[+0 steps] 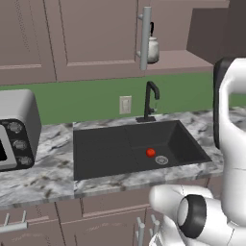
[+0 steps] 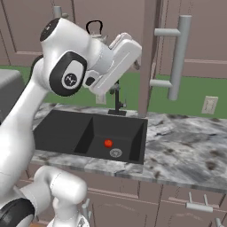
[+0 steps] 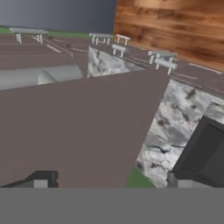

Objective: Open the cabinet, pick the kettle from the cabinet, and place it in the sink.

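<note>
On the cabinet [image 1: 182,60] shelf, squat silvery kettle [image 1: 152,49], black handle.

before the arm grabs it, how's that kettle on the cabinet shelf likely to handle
The kettle looks small and squat, so probably light and stable on its base. Its silvery body seems smooth and rounded, likely slippery for the open gripper. The thin arched handle may offer a surer hold, though the kettle could swing beneath it.

Kettle [image 1: 152,47] upright in open cabinet [image 1: 96,38]; sink [image 1: 110,149] below.
</note>
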Controlling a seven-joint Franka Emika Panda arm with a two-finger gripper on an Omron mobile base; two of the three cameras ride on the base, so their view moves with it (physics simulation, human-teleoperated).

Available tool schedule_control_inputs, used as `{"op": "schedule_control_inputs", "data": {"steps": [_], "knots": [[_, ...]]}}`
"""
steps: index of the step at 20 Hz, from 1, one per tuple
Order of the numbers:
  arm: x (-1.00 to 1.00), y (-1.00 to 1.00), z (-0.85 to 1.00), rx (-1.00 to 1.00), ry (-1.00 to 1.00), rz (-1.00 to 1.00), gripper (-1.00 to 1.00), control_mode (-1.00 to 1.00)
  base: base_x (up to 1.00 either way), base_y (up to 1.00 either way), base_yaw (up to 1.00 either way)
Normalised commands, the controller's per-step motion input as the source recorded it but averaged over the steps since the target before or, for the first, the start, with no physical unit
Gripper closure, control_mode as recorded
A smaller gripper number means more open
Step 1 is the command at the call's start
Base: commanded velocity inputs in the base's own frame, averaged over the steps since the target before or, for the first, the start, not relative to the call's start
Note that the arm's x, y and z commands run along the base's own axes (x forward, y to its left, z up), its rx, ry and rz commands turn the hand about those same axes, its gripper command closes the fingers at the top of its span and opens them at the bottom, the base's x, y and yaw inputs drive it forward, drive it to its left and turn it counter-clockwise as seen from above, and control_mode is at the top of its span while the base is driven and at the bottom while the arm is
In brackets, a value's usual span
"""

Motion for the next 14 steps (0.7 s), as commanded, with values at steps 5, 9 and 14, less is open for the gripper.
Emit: {"op": "schedule_control_inputs", "data": {"steps": [5,9,14], "knots": [[-0.08,-0.13,-0.01,0.03,-0.01,0.0,-1.0,-1.0,0.0,0.0,0.0],[-0.03,0.5,0.0,-0.03,-0.05,0.06,-1.0,-1.0,0.0,0.0,0.0],[-0.13,0.68,0.06,-0.23,-0.08,0.1,-1.0,-1.0,0.0,0.0,0.0]]}}
